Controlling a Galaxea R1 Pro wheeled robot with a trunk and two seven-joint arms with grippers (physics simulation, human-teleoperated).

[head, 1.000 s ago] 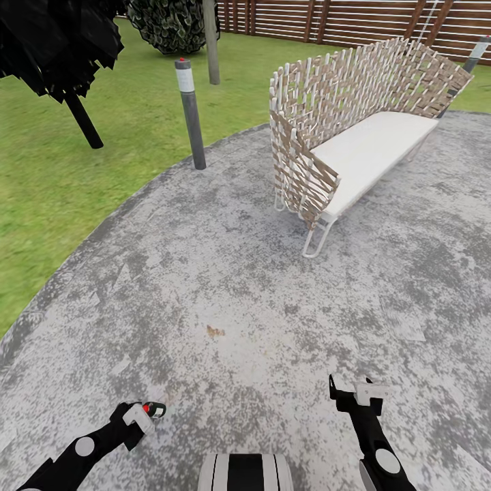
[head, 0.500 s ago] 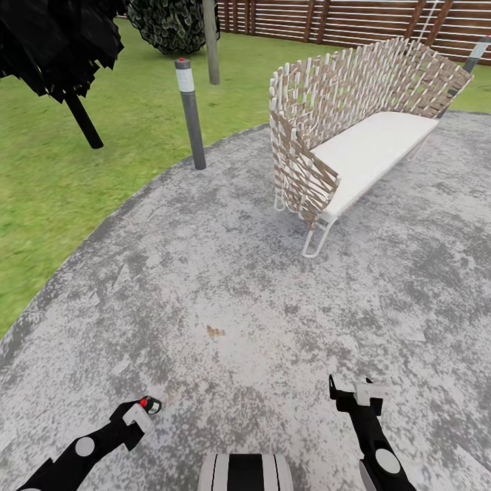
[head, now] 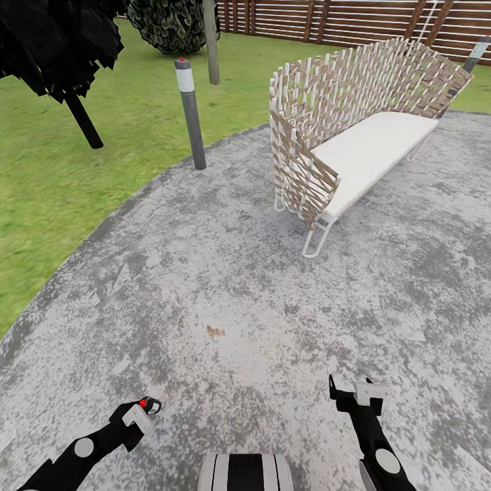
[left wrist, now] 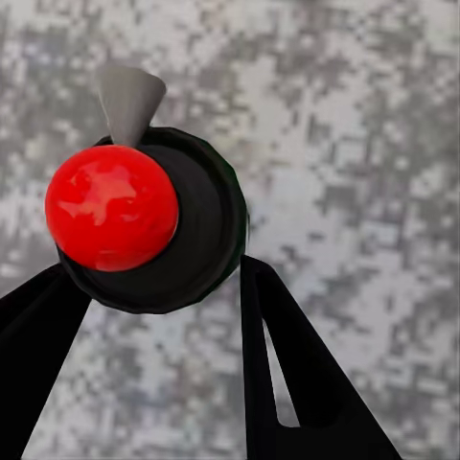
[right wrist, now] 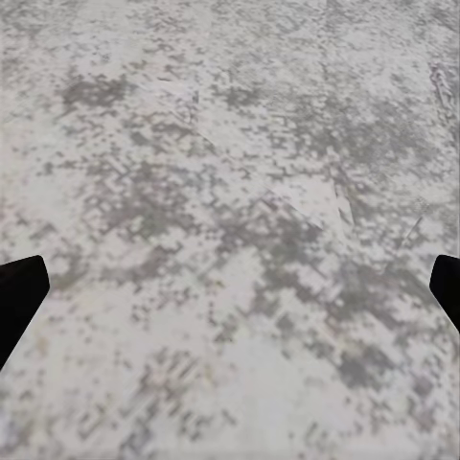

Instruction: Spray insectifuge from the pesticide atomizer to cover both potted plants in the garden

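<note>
A: While the robot stands on the round grey patio (head: 225,286), what does the head view give?

B: The left gripper (head: 144,409) is low by the base, with the pesticide atomizer (head: 147,405) at its tip, red dot uppermost. The right gripper (head: 354,394) hangs bare over the paving. A woven bench (head: 354,136) stands ahead, a grey post (head: 189,112) at the lawn's edge, a fence (head: 327,20) behind. I cannot pick out the potted plants.

A: And the left wrist view?

B: The atomizer (left wrist: 153,230) sits between the two dark fingers (left wrist: 287,364), seen end-on: a black round body, a red cap, a grey nozzle. The fingers are closed against it, one each side.

A: The right wrist?

B: Only paving between fingertips (right wrist: 19,297) set wide apart, holding nothing.

A: What might go wrong?

B: I judge the grip narrow on a round body; a jolt while driving could twist or drop the bottle. The nozzle's heading is also unclear, so a spray might miss the leaves.
</note>
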